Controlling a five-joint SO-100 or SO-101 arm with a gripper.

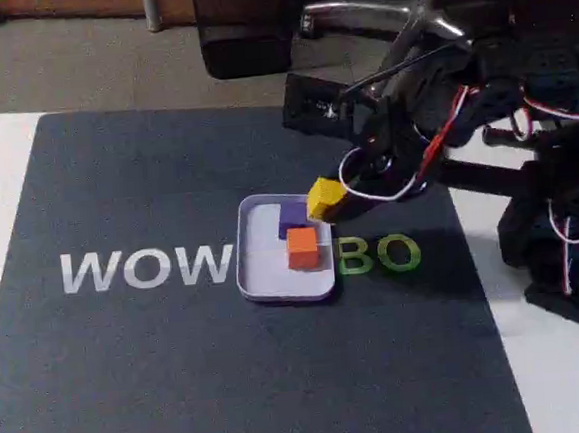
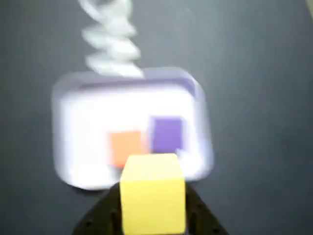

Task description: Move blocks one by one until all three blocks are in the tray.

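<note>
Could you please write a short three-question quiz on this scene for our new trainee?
1. True or false: the purple block is lying on the dark mat, outside the tray.
2. Which block does the gripper hold? A) orange B) yellow C) purple
3. Fill in: in the fixed view, the orange block sits in the tray, ______ the camera than the purple one.

Key
1. False: it sits in the tray.
2. B: the yellow block is held at the tray's edge, above the mat.
3. Nearer.
</note>
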